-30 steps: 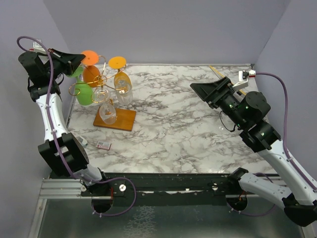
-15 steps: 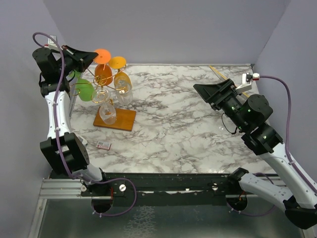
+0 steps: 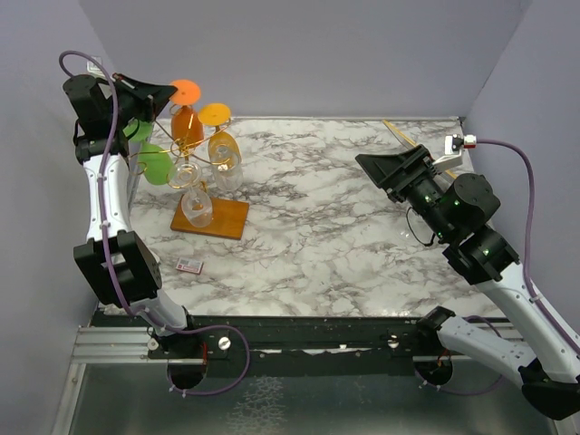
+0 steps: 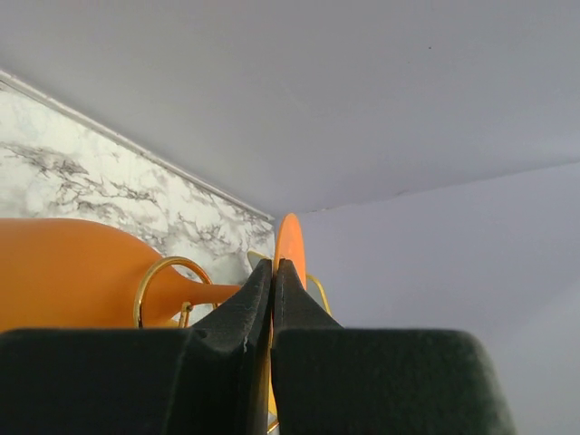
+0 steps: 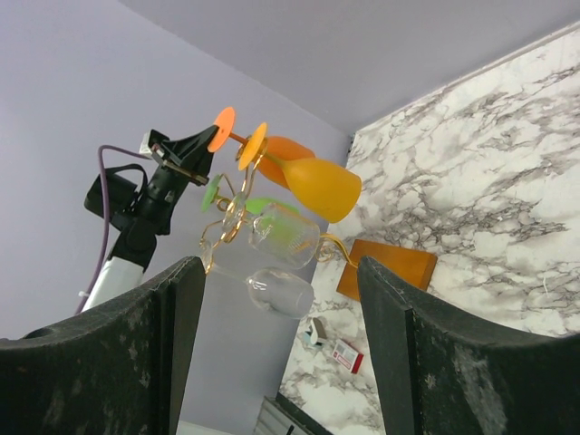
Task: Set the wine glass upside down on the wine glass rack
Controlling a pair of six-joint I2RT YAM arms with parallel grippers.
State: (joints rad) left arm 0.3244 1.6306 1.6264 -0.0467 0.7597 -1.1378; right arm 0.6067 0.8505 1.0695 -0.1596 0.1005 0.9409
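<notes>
Left gripper (image 3: 166,91) is clenched on the edge of the orange wine glass (image 3: 188,124) foot, as the left wrist view shows. The glass hangs bowl-down high on the far side of the wine glass rack (image 3: 232,217), and a gold loop (image 4: 170,260) appears to ring its stem. I judge the hanging step nearly done: next the stem must settle in the loop, then the fingers part and back away from the rack without tugging the foot. A yellow glass (image 3: 224,145), a green glass (image 3: 154,167) and clear glasses (image 3: 196,207) crowd the rack's other arms. Right gripper (image 3: 364,163) hovers well right of the rack, jaws spread, empty
</notes>
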